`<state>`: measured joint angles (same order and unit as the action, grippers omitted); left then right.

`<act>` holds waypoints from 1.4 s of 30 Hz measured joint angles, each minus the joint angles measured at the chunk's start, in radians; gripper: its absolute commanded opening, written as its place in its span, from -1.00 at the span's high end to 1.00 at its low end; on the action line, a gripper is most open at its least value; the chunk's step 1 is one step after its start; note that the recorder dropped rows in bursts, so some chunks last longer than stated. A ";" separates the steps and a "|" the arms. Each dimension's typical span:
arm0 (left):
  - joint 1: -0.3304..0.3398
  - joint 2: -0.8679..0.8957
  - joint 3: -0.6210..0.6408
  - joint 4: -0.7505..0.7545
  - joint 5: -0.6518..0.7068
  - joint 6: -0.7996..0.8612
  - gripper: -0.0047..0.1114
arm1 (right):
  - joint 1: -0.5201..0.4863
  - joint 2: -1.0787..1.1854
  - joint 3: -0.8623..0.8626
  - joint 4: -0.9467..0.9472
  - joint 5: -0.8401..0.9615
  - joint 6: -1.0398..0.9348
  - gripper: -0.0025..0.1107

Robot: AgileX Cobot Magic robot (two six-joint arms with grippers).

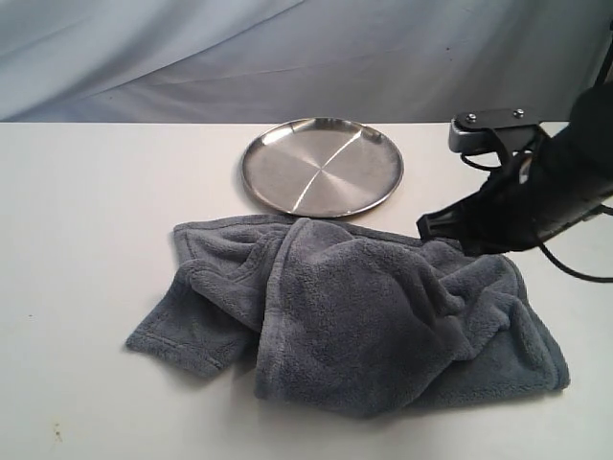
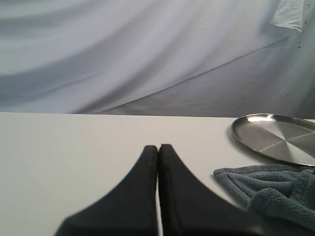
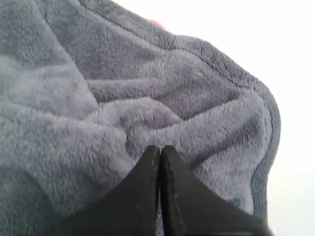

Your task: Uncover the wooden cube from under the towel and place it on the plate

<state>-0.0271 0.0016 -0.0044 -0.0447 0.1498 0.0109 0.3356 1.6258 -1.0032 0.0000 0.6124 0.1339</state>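
Note:
A blue-grey fleece towel [image 1: 354, 321] lies crumpled over the middle of the white table, just in front of the round silver plate [image 1: 322, 166]. No wooden cube shows; it is hidden. My right gripper [image 1: 426, 228] hovers over the towel's back right part, its black fingers pressed together with nothing between them. In the right wrist view the same gripper [image 3: 160, 149] points at the towel's folds [image 3: 88, 113]. My left gripper [image 2: 158, 147] is shut and empty above bare table, left of the towel's corner [image 2: 266, 189] and the plate [image 2: 278, 137]. It is outside the exterior view.
A pale draped cloth [image 1: 287, 53] forms the backdrop behind the table. The white tabletop [image 1: 86, 240] stretches left of the towel. A black cable [image 1: 575, 270] loops off the right arm near the table's right edge.

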 measured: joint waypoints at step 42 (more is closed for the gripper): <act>0.000 0.000 0.000 0.000 0.000 0.000 0.89 | 0.385 -0.093 0.136 -0.023 -0.035 0.005 0.96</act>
<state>-0.0271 0.0016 -0.0044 -0.0447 0.1498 0.0109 0.7207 1.5331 -0.8674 -0.0228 0.5770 0.1384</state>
